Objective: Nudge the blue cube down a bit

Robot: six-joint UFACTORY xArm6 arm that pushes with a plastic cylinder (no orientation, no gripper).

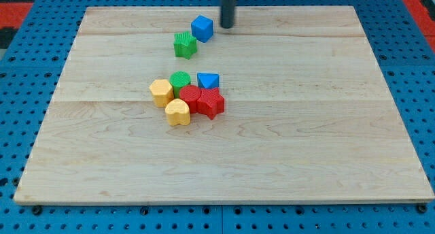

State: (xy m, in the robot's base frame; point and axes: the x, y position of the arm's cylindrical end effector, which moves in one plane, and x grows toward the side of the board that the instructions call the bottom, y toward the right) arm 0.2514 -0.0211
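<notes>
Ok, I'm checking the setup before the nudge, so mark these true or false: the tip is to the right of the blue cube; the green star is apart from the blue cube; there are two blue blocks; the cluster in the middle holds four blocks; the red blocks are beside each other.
1. My tip is at the view's right of the blue cube: true.
2. The green star is well apart from the blue cube: false, they sit close together, about touching.
3. Two blue blocks: true, the cube and a blue block in the cluster.
4. The cluster holds four blocks: false, six.
5. The red blocks are side by side: true.
</notes>
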